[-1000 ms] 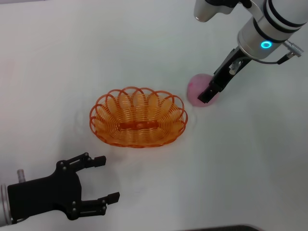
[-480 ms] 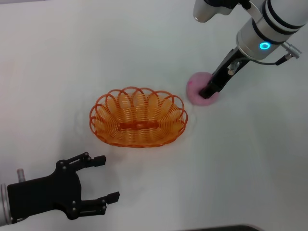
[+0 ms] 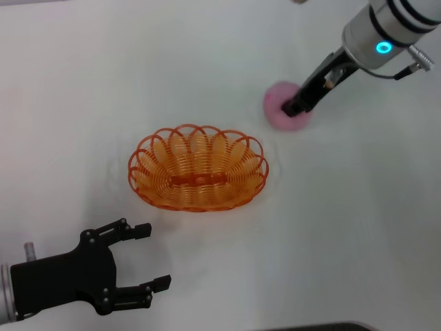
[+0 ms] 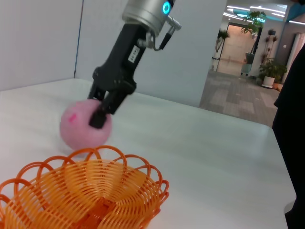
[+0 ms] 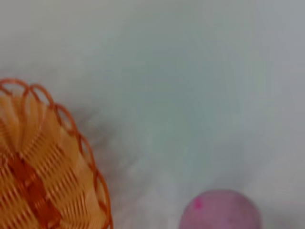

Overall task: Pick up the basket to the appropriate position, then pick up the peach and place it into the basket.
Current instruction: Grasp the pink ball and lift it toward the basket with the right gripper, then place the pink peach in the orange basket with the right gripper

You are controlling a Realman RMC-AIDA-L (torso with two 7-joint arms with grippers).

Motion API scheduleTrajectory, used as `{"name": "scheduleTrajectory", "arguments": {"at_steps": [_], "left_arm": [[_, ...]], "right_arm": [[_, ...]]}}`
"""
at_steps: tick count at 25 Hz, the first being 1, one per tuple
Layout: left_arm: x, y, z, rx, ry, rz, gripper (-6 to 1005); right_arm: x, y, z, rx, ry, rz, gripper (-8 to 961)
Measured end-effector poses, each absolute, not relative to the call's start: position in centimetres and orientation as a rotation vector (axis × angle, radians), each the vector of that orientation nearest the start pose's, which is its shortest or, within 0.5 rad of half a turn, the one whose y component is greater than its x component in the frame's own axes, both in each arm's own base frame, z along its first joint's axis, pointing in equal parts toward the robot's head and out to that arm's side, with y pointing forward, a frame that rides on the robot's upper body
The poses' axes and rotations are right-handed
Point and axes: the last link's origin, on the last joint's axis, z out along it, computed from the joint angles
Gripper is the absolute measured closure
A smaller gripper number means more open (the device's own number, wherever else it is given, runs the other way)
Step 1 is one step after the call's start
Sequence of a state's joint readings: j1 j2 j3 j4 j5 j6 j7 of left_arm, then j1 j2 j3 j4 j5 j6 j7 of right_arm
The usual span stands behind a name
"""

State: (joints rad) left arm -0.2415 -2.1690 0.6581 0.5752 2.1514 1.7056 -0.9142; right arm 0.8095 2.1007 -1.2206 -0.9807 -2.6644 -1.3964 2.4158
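While pale pink, the peach (image 3: pixel 282 112) shows a darker spot.

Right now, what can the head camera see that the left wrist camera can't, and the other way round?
Only the head view shows the left gripper, fingers open, near the table's front edge, and the whole oval of the basket.

Only the left wrist view shows the room behind: a grey wall and a hallway with potted plants.

Both show the orange basket, the pink peach, and the right gripper against the peach on the white table.
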Motion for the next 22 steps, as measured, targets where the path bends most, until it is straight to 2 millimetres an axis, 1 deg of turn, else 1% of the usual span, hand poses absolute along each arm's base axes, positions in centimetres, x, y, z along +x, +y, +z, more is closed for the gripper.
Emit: {"name": "scheduleTrajectory", "arguments": {"at_steps": [3, 8, 15, 16, 19, 22], "left_arm": [[-31.6, 19.9, -5.3, -2.848, -0.470, -0.727, 114], [-31.7, 19.8, -5.3, -2.848, -0.475, -0.728, 114], [-31.7, 19.8, -5.3, -2.848, -0.475, -0.728, 113], [-31.7, 19.8, -5.3, -2.848, -0.475, -0.727, 113], [-31.8, 19.8, -5.2, -2.842, -0.476, -0.727, 113], [-31.8, 20.0, -5.0, -2.828, -0.476, -0.730, 114]], "right_arm": [[18.0, 39.9, -1.9, -2.612, 0.926, -0.411, 700], [16.7, 39.7, -1.8, -2.666, 0.923, -0.293, 725], [13.9, 38.3, -2.2, -2.846, 0.875, -0.096, 726], [13.2, 37.9, -2.4, -2.902, 0.848, -0.047, 726], [12.7, 37.5, -2.7, -2.941, 0.829, -0.019, 726], [12.6, 37.1, -3.7, -2.987, 0.821, -0.047, 725]]}}
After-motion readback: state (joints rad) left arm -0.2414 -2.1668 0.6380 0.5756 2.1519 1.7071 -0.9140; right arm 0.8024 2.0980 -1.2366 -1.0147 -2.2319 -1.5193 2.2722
